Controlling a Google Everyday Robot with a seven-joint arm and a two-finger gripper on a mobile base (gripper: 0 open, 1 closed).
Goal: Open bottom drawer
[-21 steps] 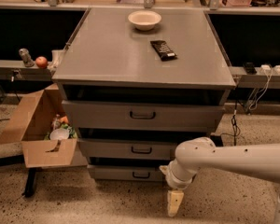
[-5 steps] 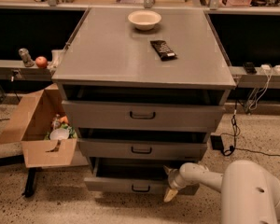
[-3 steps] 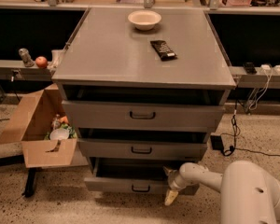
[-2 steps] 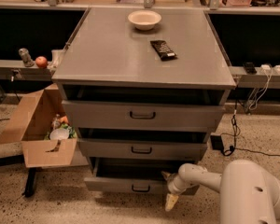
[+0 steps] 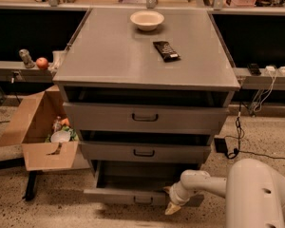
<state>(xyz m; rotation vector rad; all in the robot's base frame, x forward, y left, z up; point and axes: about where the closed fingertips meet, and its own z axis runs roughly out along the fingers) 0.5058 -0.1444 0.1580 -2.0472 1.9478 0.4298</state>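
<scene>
The grey cabinet [image 5: 147, 61] has three drawers. The bottom drawer [image 5: 128, 195] is the lowest one and stands pulled out toward me, its dark inside showing, with a small dark loop handle [image 5: 143, 200] at the centre of its front. My gripper [image 5: 171, 202] hangs low in front of the right part of that drawer front, just right of the handle, pale fingertips pointing down to the floor. My white arm reaches in from the lower right. The medium drawer [image 5: 145, 152] and the tall top drawer [image 5: 145, 118] sit above it.
A white bowl [image 5: 147, 19] and a dark flat packet [image 5: 166, 50] lie on the cabinet top. An open cardboard box [image 5: 40, 132] with items stands on the floor to the left. Cables and a black adapter [image 5: 222, 145] lie at the right. Speckled floor lies in front.
Seven seconds ago the bottom drawer was closed and the gripper hung higher. Now the drawer is out. In the last second the gripper has moved slightly toward me with the drawer front.
</scene>
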